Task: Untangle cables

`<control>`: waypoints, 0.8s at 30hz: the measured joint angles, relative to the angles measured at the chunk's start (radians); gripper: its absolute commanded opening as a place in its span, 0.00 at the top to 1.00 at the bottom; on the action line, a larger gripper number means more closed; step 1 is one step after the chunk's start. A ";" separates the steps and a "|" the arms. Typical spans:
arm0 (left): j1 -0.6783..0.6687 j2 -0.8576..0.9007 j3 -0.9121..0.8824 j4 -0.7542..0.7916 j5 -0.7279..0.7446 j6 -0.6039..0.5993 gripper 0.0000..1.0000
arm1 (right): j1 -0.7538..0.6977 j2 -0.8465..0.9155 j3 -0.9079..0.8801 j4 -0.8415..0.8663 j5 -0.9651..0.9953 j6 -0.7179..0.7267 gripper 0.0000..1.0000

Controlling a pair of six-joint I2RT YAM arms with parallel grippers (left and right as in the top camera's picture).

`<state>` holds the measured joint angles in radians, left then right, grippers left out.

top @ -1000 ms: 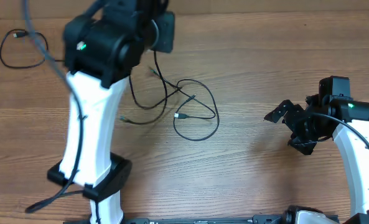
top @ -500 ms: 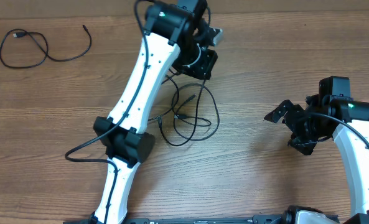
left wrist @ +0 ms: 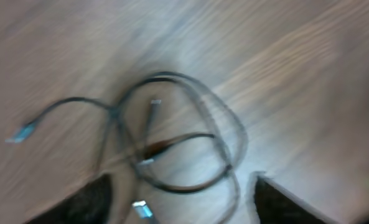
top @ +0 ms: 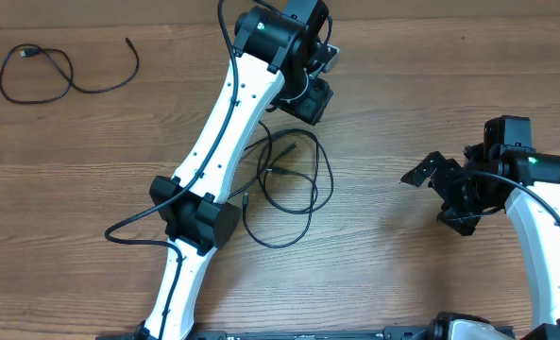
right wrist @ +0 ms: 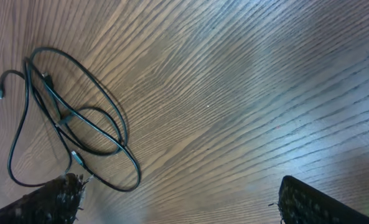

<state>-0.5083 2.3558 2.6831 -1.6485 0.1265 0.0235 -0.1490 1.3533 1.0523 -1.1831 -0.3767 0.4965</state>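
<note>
A tangle of thin black cables (top: 289, 184) lies in loops mid-table, with small plug tips showing. My left gripper (top: 310, 106) hovers just behind the tangle. The left wrist view is blurred but shows the left gripper (left wrist: 181, 190) open, its dark fingers (left wrist: 91, 202) wide apart, with the cable loops (left wrist: 178, 143) on the wood beyond and between them; nothing is gripped. One more cable (top: 48, 71) lies apart at the far left. My right gripper (top: 432, 196) stands open over bare wood to the right; its wrist view sees the tangle (right wrist: 72, 118) off to the left.
The left arm's white links (top: 228, 132) reach diagonally from the front left across the table and cover part of the tangle's left side. A thicker black arm wire (top: 133, 227) loops out near the left elbow. Bare wood separates the tangle from the right gripper.
The left arm came down to behind the tangle and its jaws went from shut to open. The cable loops shifted and spread toward the front. The right arm stayed still.
</note>
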 measured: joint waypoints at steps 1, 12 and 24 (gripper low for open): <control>0.003 0.000 0.000 -0.007 -0.044 0.005 0.22 | 0.000 0.000 0.000 -0.002 0.000 0.000 0.00; 0.158 0.000 -0.119 -0.037 -0.243 0.088 0.34 | 0.000 0.000 0.000 -0.015 0.000 0.000 0.00; 0.246 0.000 -0.384 0.013 -0.037 0.251 0.31 | 0.000 0.000 0.000 0.005 0.000 0.000 0.00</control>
<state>-0.2626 2.3562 2.2993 -1.6360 0.0891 0.2741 -0.1490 1.3533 1.0523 -1.1786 -0.3771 0.4965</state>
